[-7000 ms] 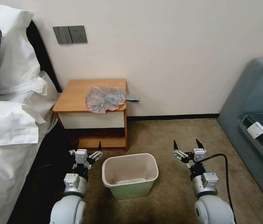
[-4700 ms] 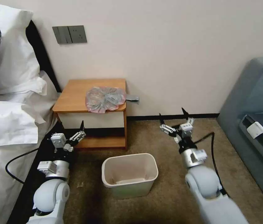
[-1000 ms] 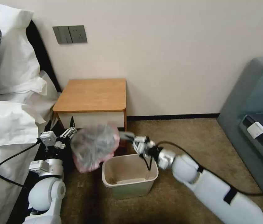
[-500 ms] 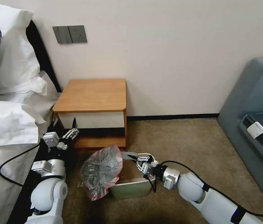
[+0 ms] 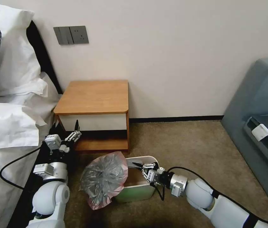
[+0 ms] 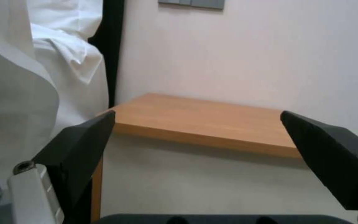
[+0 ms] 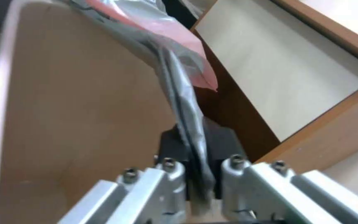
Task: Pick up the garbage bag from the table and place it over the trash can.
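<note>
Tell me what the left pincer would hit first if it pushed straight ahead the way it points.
Probably the table: the open left pincer faces the top's front edge and the white drawer front just below it, with nothing between, though depth is uncertain.

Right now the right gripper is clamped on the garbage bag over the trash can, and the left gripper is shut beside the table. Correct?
One thing is wrong: the left gripper is open, fingers spread wide, as the left wrist view shows. The right gripper is clamped on the garbage bag over the trash can, and the left sits beside the table.
</note>
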